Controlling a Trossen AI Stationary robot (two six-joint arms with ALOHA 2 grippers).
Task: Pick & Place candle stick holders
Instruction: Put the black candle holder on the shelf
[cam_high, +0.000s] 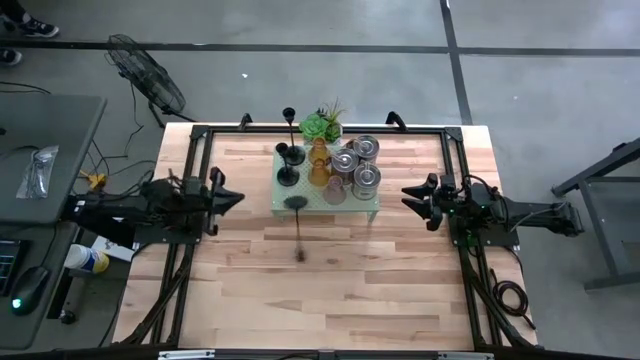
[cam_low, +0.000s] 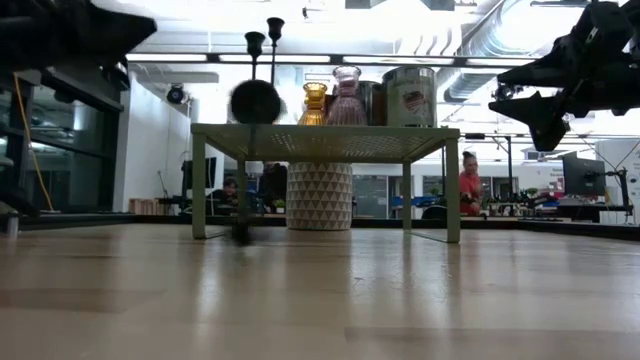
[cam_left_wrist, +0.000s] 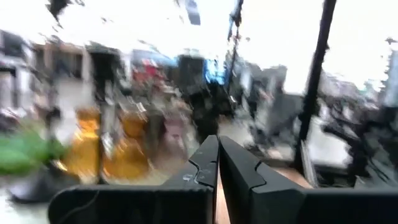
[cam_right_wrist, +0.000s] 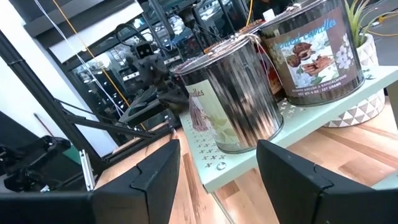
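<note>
Candle stick holders crowd the pale green stand (cam_high: 372, 207): black stemmed ones (cam_high: 288, 178), amber ones (cam_high: 320, 172) and silvery tins (cam_high: 366, 180). One more black holder (cam_high: 298, 205) is tilted at the stand's near edge, its round base (cam_low: 255, 100) up by the top. Its thin stem slants down to the table (cam_high: 300, 250). My left gripper (cam_high: 238, 197) is shut on nothing, left of the stand and level. My right gripper (cam_high: 408, 197) stands open to the right of the stand, facing the tins (cam_right_wrist: 236, 93).
A green spiky plant (cam_high: 322, 125) in a white patterned pot (cam_low: 320, 195) sits at the stand's far side. Black frame rails (cam_high: 195, 150) run along the table's sides. Bare wood (cam_high: 330, 300) lies near the front edge. People sit in the room behind.
</note>
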